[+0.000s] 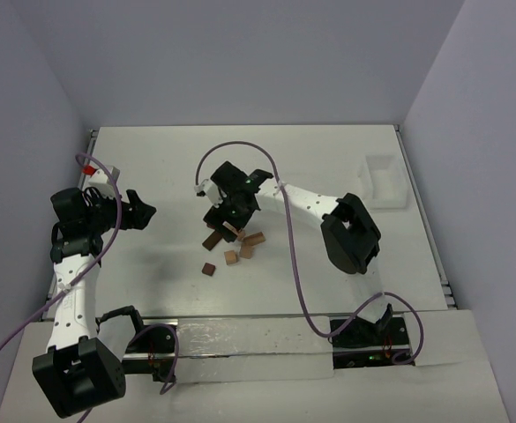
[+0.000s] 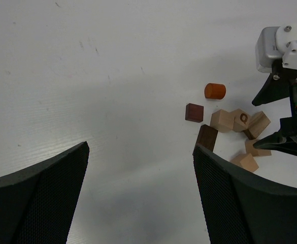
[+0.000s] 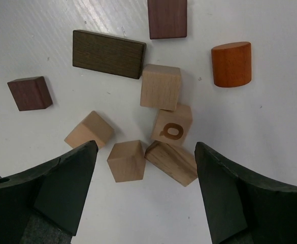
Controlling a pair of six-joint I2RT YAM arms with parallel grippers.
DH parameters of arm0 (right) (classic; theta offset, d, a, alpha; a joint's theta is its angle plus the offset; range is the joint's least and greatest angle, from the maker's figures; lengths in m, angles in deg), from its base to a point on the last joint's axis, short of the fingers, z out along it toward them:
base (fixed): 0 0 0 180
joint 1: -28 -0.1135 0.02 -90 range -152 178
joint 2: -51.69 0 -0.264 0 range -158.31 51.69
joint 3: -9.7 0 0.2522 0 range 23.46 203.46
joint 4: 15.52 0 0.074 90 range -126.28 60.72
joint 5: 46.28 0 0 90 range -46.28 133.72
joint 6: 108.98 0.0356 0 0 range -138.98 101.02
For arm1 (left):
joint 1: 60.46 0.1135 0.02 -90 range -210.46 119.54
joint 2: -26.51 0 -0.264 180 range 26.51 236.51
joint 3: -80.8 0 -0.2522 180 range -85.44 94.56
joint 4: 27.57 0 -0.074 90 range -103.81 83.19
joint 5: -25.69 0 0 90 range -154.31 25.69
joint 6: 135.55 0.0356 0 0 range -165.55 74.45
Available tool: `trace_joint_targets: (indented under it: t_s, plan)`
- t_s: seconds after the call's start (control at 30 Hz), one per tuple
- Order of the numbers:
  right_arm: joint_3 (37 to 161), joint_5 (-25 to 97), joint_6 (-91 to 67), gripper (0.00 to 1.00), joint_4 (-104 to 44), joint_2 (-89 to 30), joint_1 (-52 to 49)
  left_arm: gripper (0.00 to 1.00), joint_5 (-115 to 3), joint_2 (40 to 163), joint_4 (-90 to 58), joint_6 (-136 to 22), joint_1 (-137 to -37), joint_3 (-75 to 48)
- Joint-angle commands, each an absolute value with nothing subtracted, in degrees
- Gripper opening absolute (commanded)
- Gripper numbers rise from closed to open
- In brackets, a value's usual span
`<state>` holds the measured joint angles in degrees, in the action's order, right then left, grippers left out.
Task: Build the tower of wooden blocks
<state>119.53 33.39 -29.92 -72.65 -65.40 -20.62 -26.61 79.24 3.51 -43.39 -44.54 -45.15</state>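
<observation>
My right gripper [image 3: 145, 152] hangs wide open and empty over the blocks [image 1: 231, 257] at frame centre: five tan blocks [image 3: 160, 86], three dark blocks [image 3: 109, 53], one orange cylinder [image 3: 231, 63] (all loose, unstacked). My left gripper [image 2: 140, 146], equally wide and empty, sits mid-left.

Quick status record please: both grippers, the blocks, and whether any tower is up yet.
wood blocks: loose cluster, tan and dark, none visibly stacked
orange cylinder: lying on its side at the cluster's edge
right gripper: open, empty, directly above the cluster
left gripper: open, empty, off to one side of the cluster
tower: not started
</observation>
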Motion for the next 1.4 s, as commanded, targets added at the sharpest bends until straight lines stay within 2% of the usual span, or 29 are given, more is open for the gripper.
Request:
trace_joint_targets:
  t_s: [0.0,0.43,0.8,0.93,1.1,1.37]
  plan:
    - [121.2,35.0,-28.2,0.84,-73.1,-67.2,-22.5,0.89,-26.6,79.1,0.7,-43.5,-44.0,-45.2]
    - [124.0,38.8,-28.2,0.82,-72.9,-71.8,-22.5,0.89,-26.8,78.9,0.8,-43.3,-44.1,-45.5]
    - [124.7,37.9,-26.8,0.82,-74.0,-66.3,-22.5,0.89,-26.9,79.0,0.3,-43.5,-44.1,-45.7]
    - [124.5,40.5,-26.8,0.87,-73.3,-65.1,-22.3,0.90,-27.0,78.9,0.3,-43.7,-44.0,-45.7]
    - [125.2,42.1,-26.4,0.99,-73.2,-66.0,-21.4,0.90,-27.3,78.6,0.2,-43.8,-44.0,-45.8]
    - [127.3,39.5,-26.5,1.00,-74.5,-71.2,-19.8,0.91,-27.5,78.7,0.1,-43.8,-44.1,-45.8]
